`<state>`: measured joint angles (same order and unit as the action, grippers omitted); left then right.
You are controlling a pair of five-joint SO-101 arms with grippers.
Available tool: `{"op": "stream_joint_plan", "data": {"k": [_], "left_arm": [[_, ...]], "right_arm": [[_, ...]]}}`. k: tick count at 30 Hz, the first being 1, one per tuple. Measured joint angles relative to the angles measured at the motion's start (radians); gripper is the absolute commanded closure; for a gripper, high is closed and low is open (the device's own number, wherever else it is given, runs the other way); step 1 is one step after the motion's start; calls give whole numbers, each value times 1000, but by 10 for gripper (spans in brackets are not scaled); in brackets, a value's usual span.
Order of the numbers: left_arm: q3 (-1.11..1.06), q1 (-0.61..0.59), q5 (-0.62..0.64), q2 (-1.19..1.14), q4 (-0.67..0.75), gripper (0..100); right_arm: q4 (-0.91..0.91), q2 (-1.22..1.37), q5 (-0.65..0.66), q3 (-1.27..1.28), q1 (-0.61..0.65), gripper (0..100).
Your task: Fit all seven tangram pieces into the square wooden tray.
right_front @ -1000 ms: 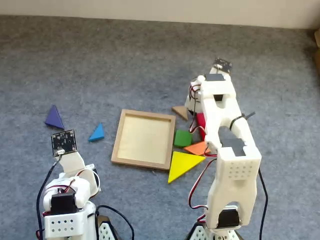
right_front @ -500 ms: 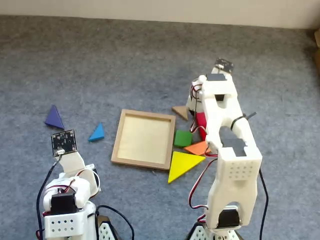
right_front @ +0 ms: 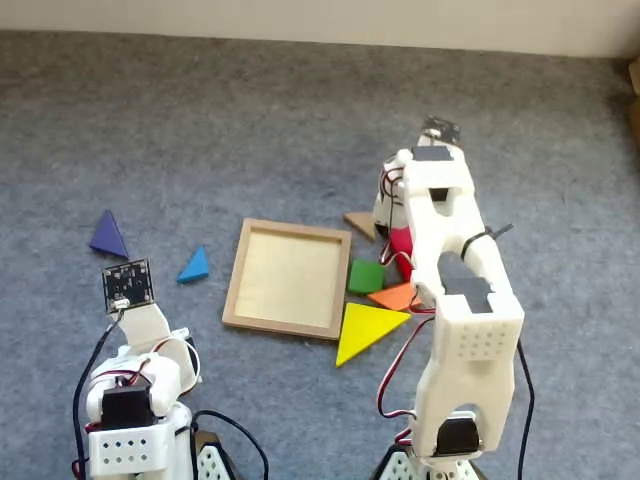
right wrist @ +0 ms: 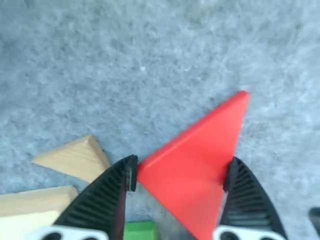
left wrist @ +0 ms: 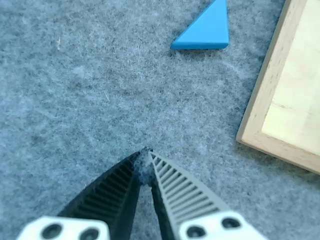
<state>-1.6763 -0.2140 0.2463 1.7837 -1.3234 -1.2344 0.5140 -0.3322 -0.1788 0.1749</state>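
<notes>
The square wooden tray lay flat on the grey carpet between the two arms, a pale, raised frame around a lighter floor with no piece inside it. Five pieces clustered by the side of the tray nearest the right arm: a green square just beside the rim, an orange piece touching the square, a large yellow triangle off the tray's near corner, a small bare-wood triangle off its far corner, and a red triangle partly under the arm. In the right wrist view the red triangle was glossy and flat on the carpet, with the bare-wood triangle near one of its corners. The right gripper was closed on it, one dark ribbed finger at each of two opposite edges. On the tray's other side lay a small light-blue triangle near the rim and a dark-blue triangle farther out, well apart from the tray. The left gripper hung above bare carpet with its fingertips brought together, the light-blue triangle ahead of it and the tray's rim off to one side.
</notes>
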Motion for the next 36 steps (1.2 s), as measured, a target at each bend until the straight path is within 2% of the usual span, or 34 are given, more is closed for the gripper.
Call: {"op": "stream_joint_plan", "data": {"k": [10,27,36], "left_arm": [[0,0,0,0,0,994],[0,0,0,0,0,994],[0,0,0,0,0,994]], "right_arm": [[-29,-169,44,0,31,850],[-127,-173,54,61,370,850],[-92,-180,-94,135,433,850]]}}
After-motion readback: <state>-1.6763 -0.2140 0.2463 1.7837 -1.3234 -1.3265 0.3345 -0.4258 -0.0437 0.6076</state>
